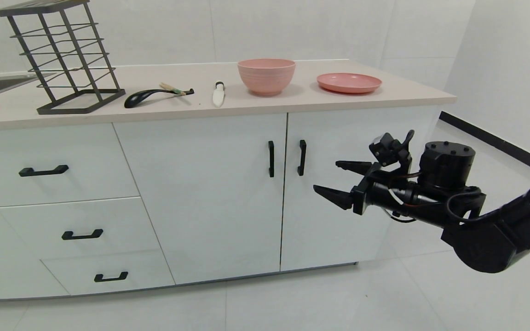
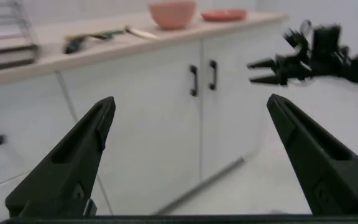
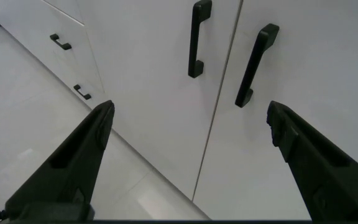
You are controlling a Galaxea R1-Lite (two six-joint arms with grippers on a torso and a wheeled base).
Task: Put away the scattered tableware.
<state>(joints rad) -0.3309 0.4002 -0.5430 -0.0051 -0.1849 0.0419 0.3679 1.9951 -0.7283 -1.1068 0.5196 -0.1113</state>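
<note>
On the counter (image 1: 177, 76) the bowl (image 1: 266, 76), plate (image 1: 348, 82), spoon (image 1: 147, 96) and knife (image 1: 218, 94) are lying loose (nothing stored yet); I am holding the left gripper (image 2: 190, 102) and right gripper (image 1: 326, 175) wide.

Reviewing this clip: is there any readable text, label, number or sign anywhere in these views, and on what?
None readable. No print shows on the pink bowl, pink plate, black spoon, white knife, wire rack, cabinet doors or drawers; the right end effector bears no legible marking either.
</note>
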